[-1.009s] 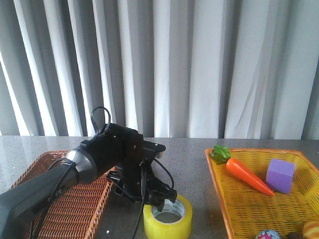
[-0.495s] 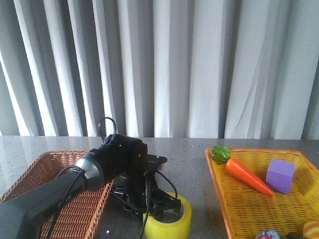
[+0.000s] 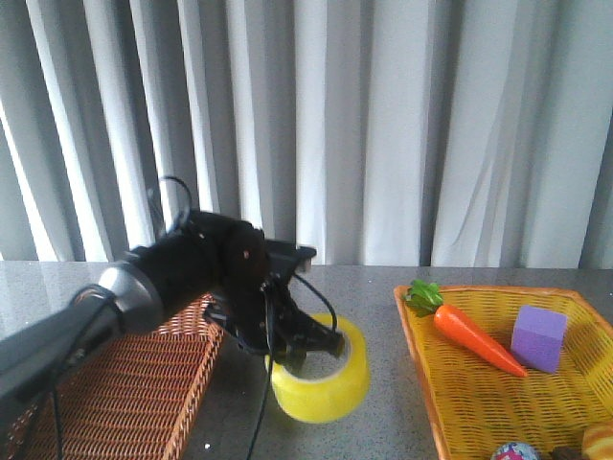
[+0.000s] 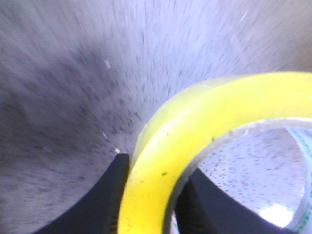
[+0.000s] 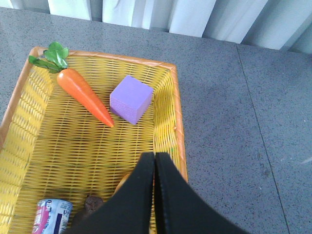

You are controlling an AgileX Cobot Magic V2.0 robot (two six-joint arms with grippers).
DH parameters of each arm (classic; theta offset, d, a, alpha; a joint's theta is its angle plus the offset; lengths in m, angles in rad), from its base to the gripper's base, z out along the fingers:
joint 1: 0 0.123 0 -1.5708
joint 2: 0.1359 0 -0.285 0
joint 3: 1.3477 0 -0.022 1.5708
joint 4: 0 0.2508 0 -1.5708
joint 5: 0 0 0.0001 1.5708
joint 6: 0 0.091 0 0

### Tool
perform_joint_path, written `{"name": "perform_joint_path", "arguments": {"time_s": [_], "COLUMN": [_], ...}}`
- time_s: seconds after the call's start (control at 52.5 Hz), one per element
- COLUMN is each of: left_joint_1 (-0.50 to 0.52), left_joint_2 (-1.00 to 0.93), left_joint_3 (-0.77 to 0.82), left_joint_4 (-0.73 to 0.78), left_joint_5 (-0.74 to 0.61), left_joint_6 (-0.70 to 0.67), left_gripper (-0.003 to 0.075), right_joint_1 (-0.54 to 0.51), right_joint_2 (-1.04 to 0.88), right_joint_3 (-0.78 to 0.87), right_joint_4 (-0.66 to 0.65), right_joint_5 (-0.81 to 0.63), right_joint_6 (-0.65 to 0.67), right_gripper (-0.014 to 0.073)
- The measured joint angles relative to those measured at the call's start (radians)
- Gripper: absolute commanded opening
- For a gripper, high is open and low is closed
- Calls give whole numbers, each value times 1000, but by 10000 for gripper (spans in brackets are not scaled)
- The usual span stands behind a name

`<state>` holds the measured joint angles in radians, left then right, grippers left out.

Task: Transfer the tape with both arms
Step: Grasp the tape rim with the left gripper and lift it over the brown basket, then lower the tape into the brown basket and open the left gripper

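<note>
while the left gripper (image 3: 305, 347) clamps the tape (image 3: 320, 373), one black finger (image 4: 92, 204) sits outside the yellow wall and the other inside the core, as the left wrist view shows. the roll is raised off the grey speckled table (image 3: 383, 402), between the brown wicker basket (image 3: 124, 383) and the yellow basket (image 3: 517, 383). it is tilted, its open core facing up and toward the camera side; its axis leans rather than standing vertical. the left arm (image 3: 144, 287) reaches in from the left edge.

the right gripper (image 5: 154, 195) has its fingers pressed together with nothing between them, above the yellow basket's near end. that basket holds a carrot (image 3: 474, 337), a purple block (image 3: 538, 337) and small items at the lower edge, too cut off to identify. grey-white curtains (image 3: 383, 125) hang behind the table.
</note>
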<state>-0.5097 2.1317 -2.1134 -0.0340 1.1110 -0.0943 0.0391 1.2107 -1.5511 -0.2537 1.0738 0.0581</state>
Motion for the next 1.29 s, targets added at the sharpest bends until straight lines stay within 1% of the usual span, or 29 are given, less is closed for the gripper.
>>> {"name": "perform_joint_path", "arguments": {"time_s": [0.19,0.343,0.4,0.552,0.685,0.762,0.857,0.933,1.142,1.295], "left_joint_1": [0,3,16,108,206,260,295,303,311,349], "left_joint_2": [-202,-340,-385,-494,-576,-606,-613,-596,-450,-322], "left_joint_3": [0,0,0,38,162,259,350,407,425,425], "left_joint_4": [123,275,307,322,323,327,326,304,247,198], "left_joint_5": [-2,35,49,56,40,5,-56,-108,-148,-145], "left_joint_6": [12,13,14,14,14,14,13,13,10,-48], "left_gripper": [-2,1,1,3,3,3,3,3,3,3], "right_joint_1": [0,0,0,0,0,0,0,0,0,0], "right_joint_2": [0,0,0,0,0,0,0,0,0,0], "right_joint_3": [0,0,0,0,0,0,0,0,0,0], "right_joint_4": [0,0,0,0,0,0,0,0,0,0], "right_joint_5": [0,1,1,2,2,2,2,2,3,3], "right_joint_6": [0,0,0,0,0,0,0,0,0,0], "right_gripper": [-8,-8,-8,-8,-8,-8,-8,-8,-8,-8]}}
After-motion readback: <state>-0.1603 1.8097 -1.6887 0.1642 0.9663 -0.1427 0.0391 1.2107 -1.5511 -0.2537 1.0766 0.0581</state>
